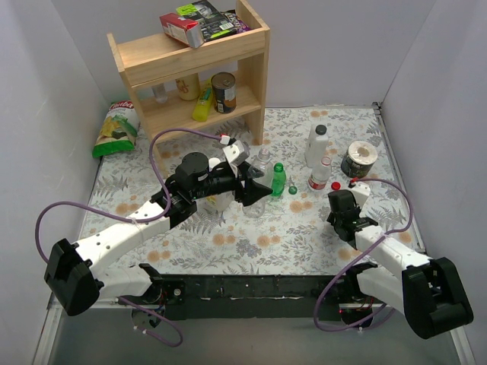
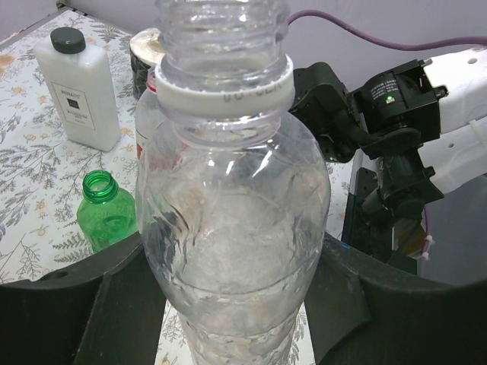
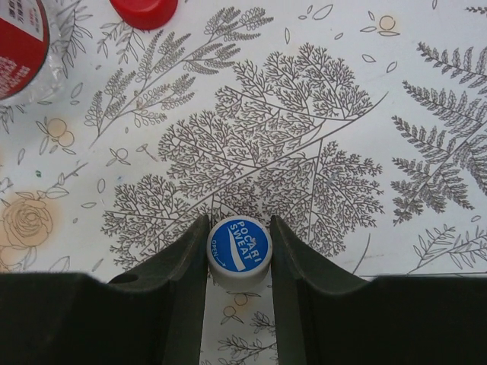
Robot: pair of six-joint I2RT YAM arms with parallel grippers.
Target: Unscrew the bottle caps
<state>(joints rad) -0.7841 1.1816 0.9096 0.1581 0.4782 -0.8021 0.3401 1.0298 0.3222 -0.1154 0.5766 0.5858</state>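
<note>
Left tool (image 1: 249, 188): about half open and clamped on the clear bottle (image 2: 228, 251), one dark finger (image 2: 84, 304) pressed against each side of the lower body.
Clear bottle: held at the middle of the counter (image 1: 228, 236). The neck is open with no cap on the thread, and a white ring sits below it. Whether the base touches the counter cannot be told.
Green bottle (image 1: 278, 179): upright on the counter, just right of the clear bottle and apart from it; the neck is open.
Green cap (image 1: 292, 192): on the counter, just beside the green bottle on its near right.
White bottle (image 1: 316, 144): upright further back, with a dark cap on.
Red-label bottle (image 1: 320, 176): upright, just in front of the white bottle. Its neck is open.
Red cap (image 1: 335, 185): lying loose on the counter, just right of the red-label bottle.
Right tool (image 3: 239, 222): fingers drawn close and gripping the blue cap (image 3: 239, 251) by its rim, pointing down at the counter near the red cap.
Blue cap: between the fingertips, printed top facing the wrist camera. Whether it touches the counter cannot be told.
</note>
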